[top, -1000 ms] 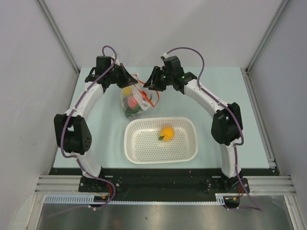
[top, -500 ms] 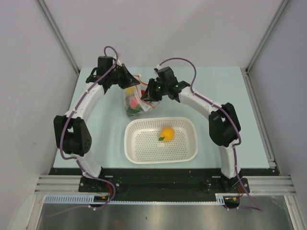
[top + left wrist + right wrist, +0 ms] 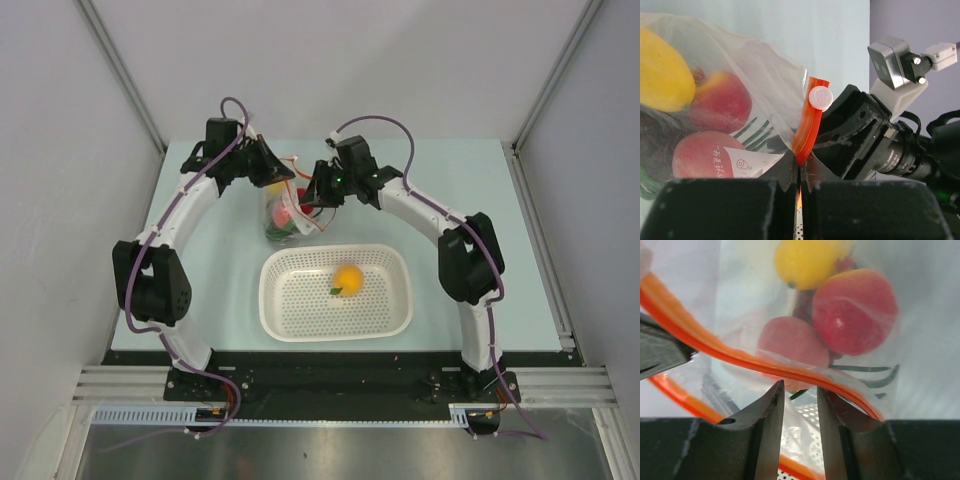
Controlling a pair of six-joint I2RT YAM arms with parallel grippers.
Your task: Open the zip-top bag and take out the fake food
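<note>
The zip-top bag [image 3: 283,212] hangs between my two grippers above the table, behind the basket. My left gripper [image 3: 270,172] is shut on its red-orange zip strip [image 3: 808,125], pinched at the jaw tips [image 3: 799,167]; a white slider tab [image 3: 820,97] sits on the strip. My right gripper [image 3: 313,192] is at the bag's mouth with its jaws a narrow gap apart [image 3: 799,394]; the zip strip [image 3: 740,358] crosses just beyond the tips. Inside the bag are a yellow piece [image 3: 805,260], a red fruit [image 3: 855,312] and a pink peach [image 3: 790,345]. One orange fruit [image 3: 347,277] lies in the basket.
The white perforated basket [image 3: 290,300] stands in front of the bag at mid-table. The right arm's wrist and camera [image 3: 880,145] are close to my left gripper. Grey walls surround the pale table [image 3: 480,200].
My right gripper has moved down to the bag's mouth. The bag has been drawn narrower between the grippers. The left gripper has kept its hold and barely moved.
</note>
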